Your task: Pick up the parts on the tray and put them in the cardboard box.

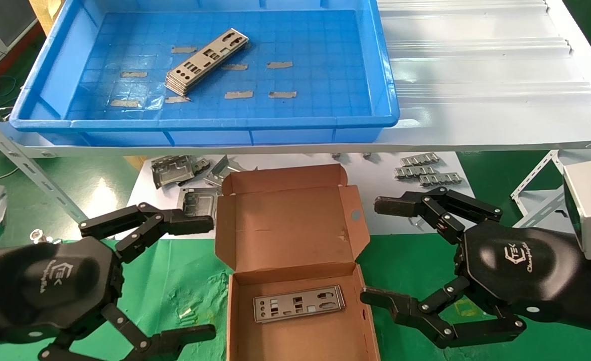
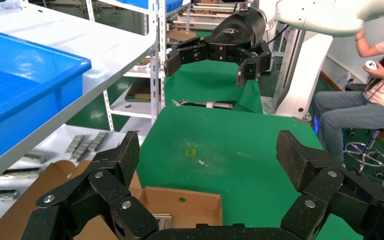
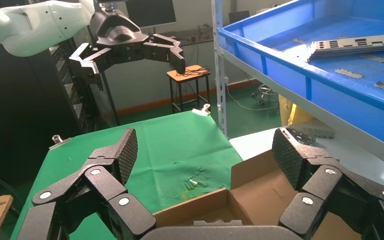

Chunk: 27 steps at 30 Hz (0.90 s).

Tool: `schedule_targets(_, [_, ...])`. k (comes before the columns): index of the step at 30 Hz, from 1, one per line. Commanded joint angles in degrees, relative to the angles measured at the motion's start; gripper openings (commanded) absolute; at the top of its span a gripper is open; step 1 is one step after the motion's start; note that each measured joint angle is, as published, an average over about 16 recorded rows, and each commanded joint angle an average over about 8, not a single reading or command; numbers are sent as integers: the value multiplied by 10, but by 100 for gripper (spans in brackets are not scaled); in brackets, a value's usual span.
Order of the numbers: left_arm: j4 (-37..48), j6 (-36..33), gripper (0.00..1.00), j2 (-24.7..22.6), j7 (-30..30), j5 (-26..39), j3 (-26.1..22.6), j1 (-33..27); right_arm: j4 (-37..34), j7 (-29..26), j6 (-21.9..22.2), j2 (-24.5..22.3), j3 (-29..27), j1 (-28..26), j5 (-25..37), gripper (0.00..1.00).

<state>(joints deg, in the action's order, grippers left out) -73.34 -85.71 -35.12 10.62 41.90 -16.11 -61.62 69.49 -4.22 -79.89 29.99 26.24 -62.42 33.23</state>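
A stack of the parts (image 1: 206, 61) lies diagonally on the floor of the blue tray (image 1: 381, 75), left of centre, well apart from every wall and ringed by bits of tape (image 1: 279, 64). One more part (image 1: 299, 304) lies flat inside the cardboard box (image 1: 235, 311), near its hinge edge, with bare floor around it. The box sits open on the green cloth (image 1: 185, 281) below the tray's shelf, its flap lid (image 1: 285, 225) laid back toward the shelf. The left gripper (image 1: 197, 276) hovers just beside the box's left wall, fingers spread wide and empty. The right gripper (image 1: 376, 250) hovers just beside the right wall, likewise spread wide with nothing between its fingers. Grey metal frames (image 1: 175, 170) and small toothed strips (image 1: 426, 170) lie on the white sheet behind the box.
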Motion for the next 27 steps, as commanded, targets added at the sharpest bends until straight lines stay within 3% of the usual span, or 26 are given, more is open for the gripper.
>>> schedule_targets(1, [0,0,100,0,0,0,0,0,0,0,0,0,0,0,0,100])
schedule_targets(27, [0,0,100,0,0,0,0,0,0,0,0,0,0,0,0,100])
